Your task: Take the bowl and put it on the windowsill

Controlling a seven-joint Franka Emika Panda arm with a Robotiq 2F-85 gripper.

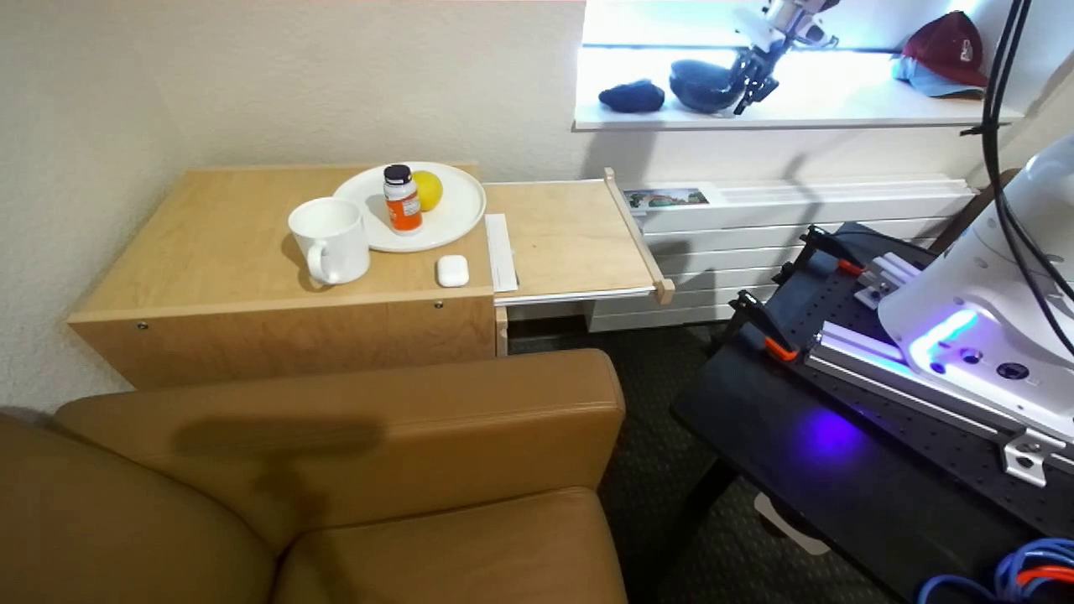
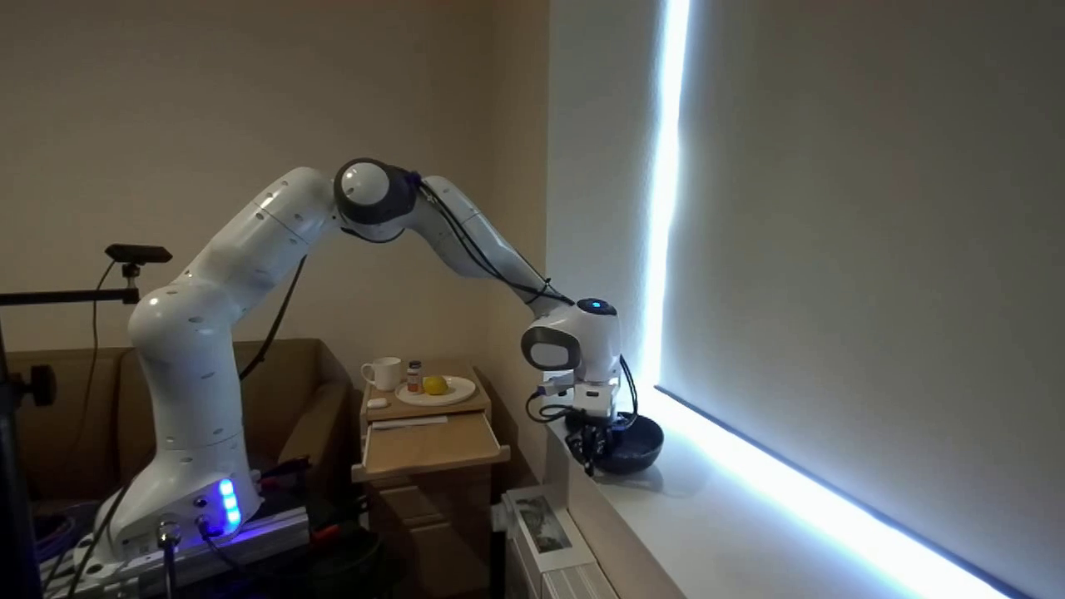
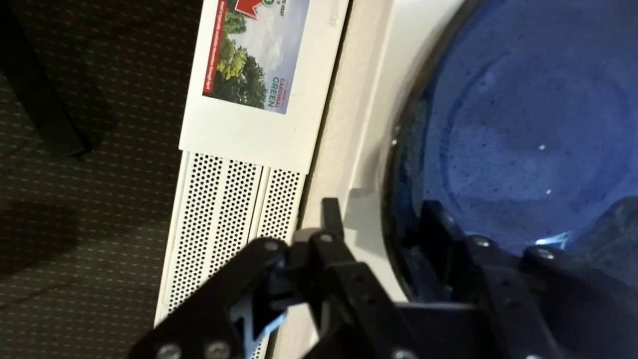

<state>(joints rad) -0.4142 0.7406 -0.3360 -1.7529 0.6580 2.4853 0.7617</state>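
The bowl (image 1: pixel 699 86) is dark outside and glossy blue inside. It stands on the white windowsill (image 1: pixel 839 99) in both exterior views, near the sill's front edge. It also shows upright in an exterior view (image 2: pixel 636 445), and its blue inside fills the right of the wrist view (image 3: pixel 528 134). My gripper (image 3: pixel 381 219) is open and straddles the bowl's near rim. One finger is inside the bowl and the other is outside, above the sill edge. A gap shows between the outer finger and the rim. The gripper (image 1: pixel 757 96) points down at the bowl.
A dark lump (image 1: pixel 633 96) lies beside the bowl on the sill, and a maroon cap (image 1: pixel 946 49) is farther along. A radiator (image 1: pixel 797 218) is below. A cabinet with an open drawer (image 1: pixel 570 239) holds a plate (image 1: pixel 457 205), bottle (image 1: pixel 403 201), yellow fruit (image 1: pixel 429 190) and mug (image 1: pixel 331 239).
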